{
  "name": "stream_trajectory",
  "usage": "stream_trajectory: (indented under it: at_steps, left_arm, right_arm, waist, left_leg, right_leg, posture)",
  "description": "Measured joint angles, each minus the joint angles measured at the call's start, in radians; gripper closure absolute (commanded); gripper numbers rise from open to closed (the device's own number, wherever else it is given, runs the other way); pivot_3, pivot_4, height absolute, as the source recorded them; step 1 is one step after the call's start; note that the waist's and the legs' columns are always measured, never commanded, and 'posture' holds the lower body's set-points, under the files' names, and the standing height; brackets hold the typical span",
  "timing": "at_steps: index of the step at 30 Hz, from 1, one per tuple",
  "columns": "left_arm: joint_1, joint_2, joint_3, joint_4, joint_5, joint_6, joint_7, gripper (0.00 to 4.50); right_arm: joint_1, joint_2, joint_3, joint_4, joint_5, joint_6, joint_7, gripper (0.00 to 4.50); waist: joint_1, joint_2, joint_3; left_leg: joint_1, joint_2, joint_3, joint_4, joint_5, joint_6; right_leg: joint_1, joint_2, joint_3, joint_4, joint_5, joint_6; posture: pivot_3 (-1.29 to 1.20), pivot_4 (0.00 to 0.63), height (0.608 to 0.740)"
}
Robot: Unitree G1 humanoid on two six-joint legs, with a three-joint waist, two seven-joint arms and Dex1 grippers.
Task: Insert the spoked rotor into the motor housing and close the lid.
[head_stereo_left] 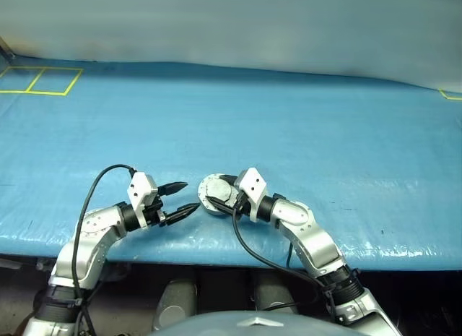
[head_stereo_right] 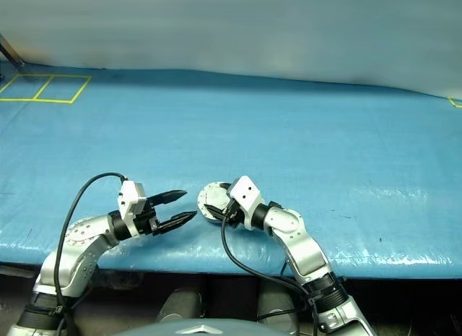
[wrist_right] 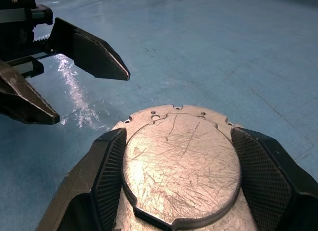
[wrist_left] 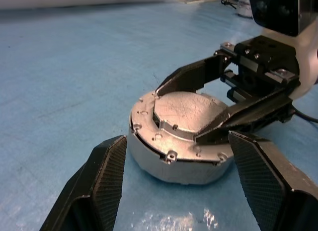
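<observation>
Blue table underlies it all: the right claw brackets the lid, shut flat on the housing, contact unclear, the left claw spread empty just beside it, so closing looks finished; next, the left claw edges closer.

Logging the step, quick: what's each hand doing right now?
Left hand: open, empty, beside the motor housing.
Right hand: open, fingers straddling the closed lid.
</observation>
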Motion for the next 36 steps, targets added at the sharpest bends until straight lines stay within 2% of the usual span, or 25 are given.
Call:
stream_trajectory:
  at_steps: [27, 32, 35, 36]
  left_arm:
    - [0.019, -0.006, -0.033, 0.005, 0.024, -0.037, 0.000, 0.95]
    - [0.018, -0.048, -0.028, 0.011, 0.021, -0.032, 0.048, 0.95]
    - [-0.022, -0.083, -0.013, 0.053, 0.032, -0.010, 0.132, 1.57]
    - [-0.034, -0.083, -0.009, 0.063, 0.043, -0.009, 0.146, 1.92]
  right_arm:
    - [-0.021, 0.002, 0.034, -0.030, -0.060, 0.058, -0.060, 1.47]
    - [-0.024, -0.008, 0.036, -0.030, -0.060, 0.062, -0.052, 1.47]
    - [-0.024, -0.007, 0.035, -0.031, -0.060, 0.062, -0.053, 1.47]
    - [-0.024, -0.006, 0.036, -0.031, -0.060, 0.062, -0.053, 1.47]
  waist:
    - [0.000, 0.000, 0.000]
    - [0.001, 0.000, 0.000]
    - [0.002, 0.000, 0.000]
    - [0.001, 0.000, 0.000]
  left_leg:
    - [-0.001, 0.000, 0.000, 0.000, 0.000, 0.000]
    - [-0.001, 0.000, 0.000, 0.000, 0.000, 0.000]
    - [-0.001, 0.000, -0.001, 0.000, 0.000, 0.000]
    - [-0.001, 0.000, -0.001, 0.000, 0.000, 0.000]
  right_leg:
    - [-0.001, 0.000, 0.000, 0.000, 0.000, 0.000]
    - [-0.001, 0.000, -0.001, 0.000, 0.000, 0.000]
    - [-0.001, 0.000, -0.002, 0.000, 0.000, 0.000]
    - [-0.001, 0.000, -0.002, 0.000, 0.000, 0.000]
  posture:
    - [0.00, 0.150, 0.740]
    - [0.00, 0.150, 0.740]
    - [0.00, 0.150, 0.740]
    - [0.00, 0.150, 0.740]
